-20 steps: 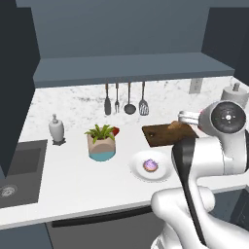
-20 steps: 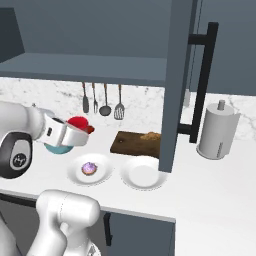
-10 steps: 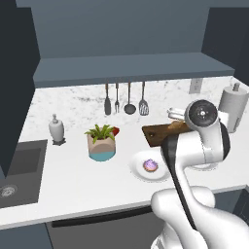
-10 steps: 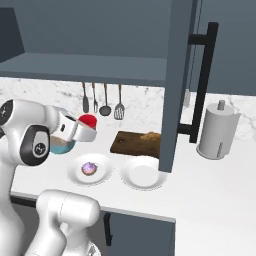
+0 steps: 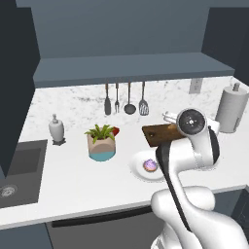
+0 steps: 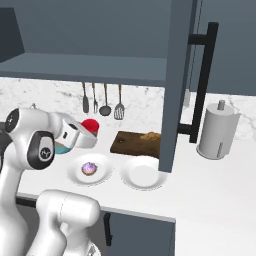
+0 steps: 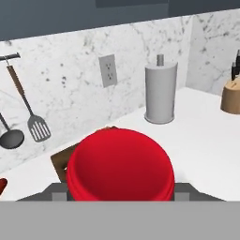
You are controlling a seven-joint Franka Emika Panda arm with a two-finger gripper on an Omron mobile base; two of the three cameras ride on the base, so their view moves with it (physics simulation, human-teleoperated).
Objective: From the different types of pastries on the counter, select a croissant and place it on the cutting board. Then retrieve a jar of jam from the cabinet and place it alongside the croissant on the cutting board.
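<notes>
While the arm reaches out above the table [image 6: 210, 175], the tool [image 6: 86, 135] is clenched on the jar of jam [image 6: 90, 126], whose red lid [image 7: 120, 164] sits close up in the hand view between the grey fingers [image 7: 58, 192]. In the right base view the jar hangs clear of the table, and the cutting board [image 6: 131, 142] lies beyond and to the right of the tool, with the croissant [image 6: 149, 135] at its far right end. Just below the tool a plate [image 6: 91, 170] carries the purple pastry [image 6: 89, 168], and an empty plate [image 6: 144, 174] sits beside it. The left base view adds a potted plant [image 5: 101, 142] and a soap bottle [image 5: 56, 130] left of the tool, and hanging utensils [image 5: 125, 98] behind it. The hand view brings in a paper towel roll [image 7: 160, 93], a wall socket [image 7: 108, 70] and a knife block [image 7: 231, 96] ahead.
</notes>
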